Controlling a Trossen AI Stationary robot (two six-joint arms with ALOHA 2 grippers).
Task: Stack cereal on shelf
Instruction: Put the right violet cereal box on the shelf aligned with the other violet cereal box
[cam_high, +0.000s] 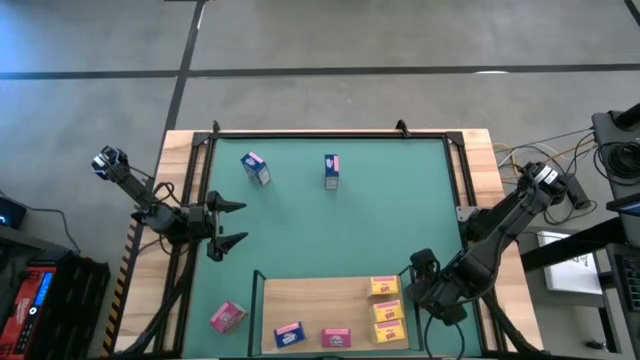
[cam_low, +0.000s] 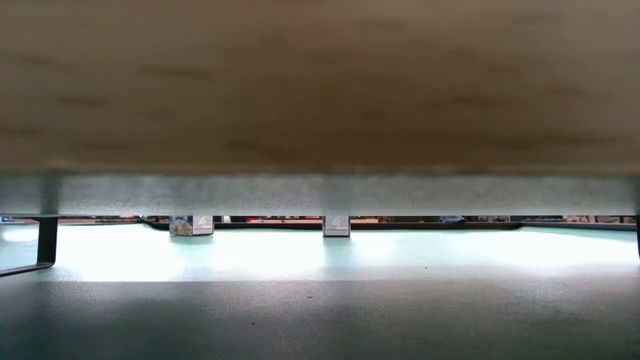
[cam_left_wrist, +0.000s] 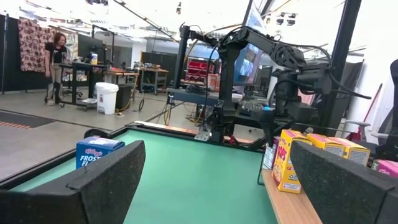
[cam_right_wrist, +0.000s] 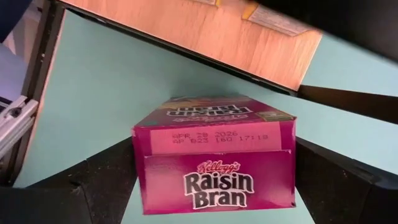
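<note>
While the right gripper is hanging beside the shelf's right end, its fingers are spread wide over a pink Raisin Bran box, holding nothing. Three yellow boxes, a blue box and a pink box are sitting on the shelf. At the mat's left edge, the left gripper is waiting, wide open and empty.

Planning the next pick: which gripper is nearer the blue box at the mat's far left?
Left. The left gripper hangs open near the blue box; the right gripper sits across the mat beside the shelf.
</note>
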